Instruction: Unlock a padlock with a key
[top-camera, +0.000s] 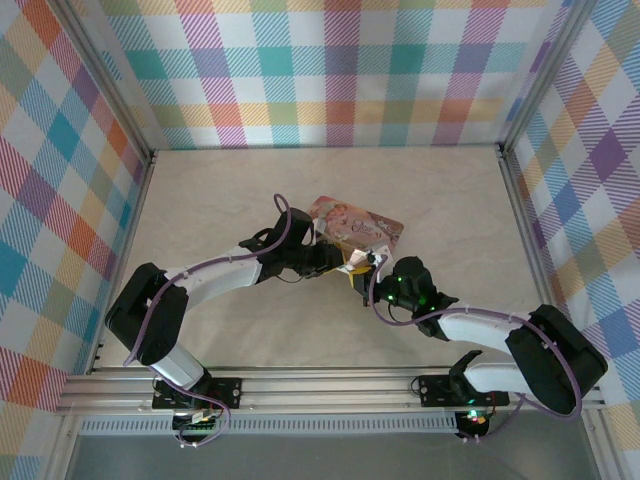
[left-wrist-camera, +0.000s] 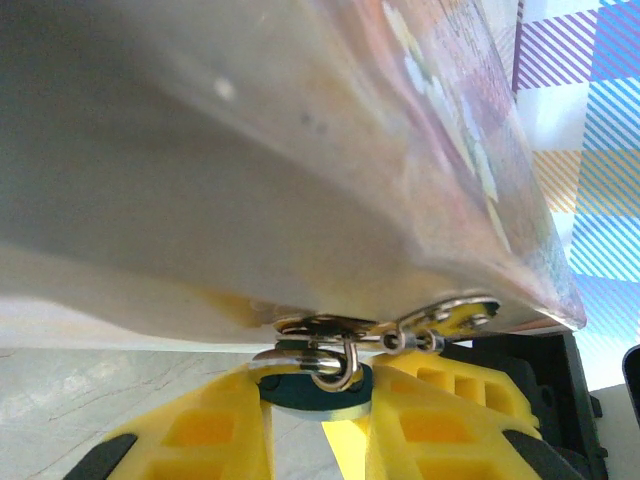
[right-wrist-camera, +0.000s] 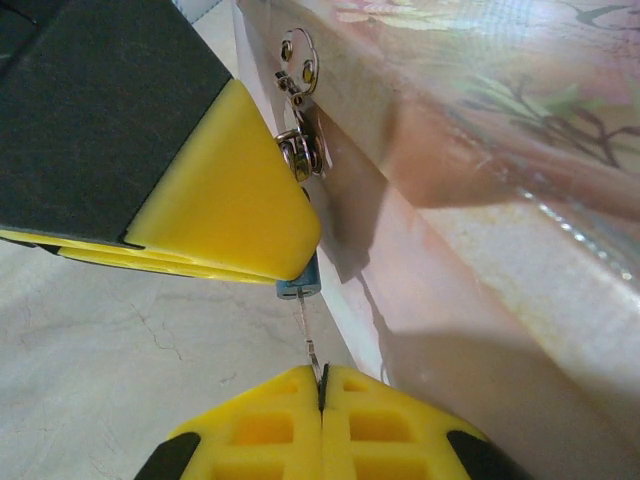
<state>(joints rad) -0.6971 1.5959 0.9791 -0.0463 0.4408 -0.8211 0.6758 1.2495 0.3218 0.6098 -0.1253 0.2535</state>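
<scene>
Over the tabletop (top-camera: 230, 190), the tin (top-camera: 355, 228) is just beyond both claws. The left claw (left-wrist-camera: 318, 405) is clamped on the padlock (right-wrist-camera: 298, 288), which hangs at the tin's hasp (right-wrist-camera: 298, 60). The right claw (right-wrist-camera: 322, 385), facing it, is closed tight on the key (right-wrist-camera: 306, 335), whose tip meets the padlock.

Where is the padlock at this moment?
In the left wrist view the padlock sits low in the middle, hooked to the tin's hasp and held in the left gripper. The right gripper holds the key up to it.
</scene>
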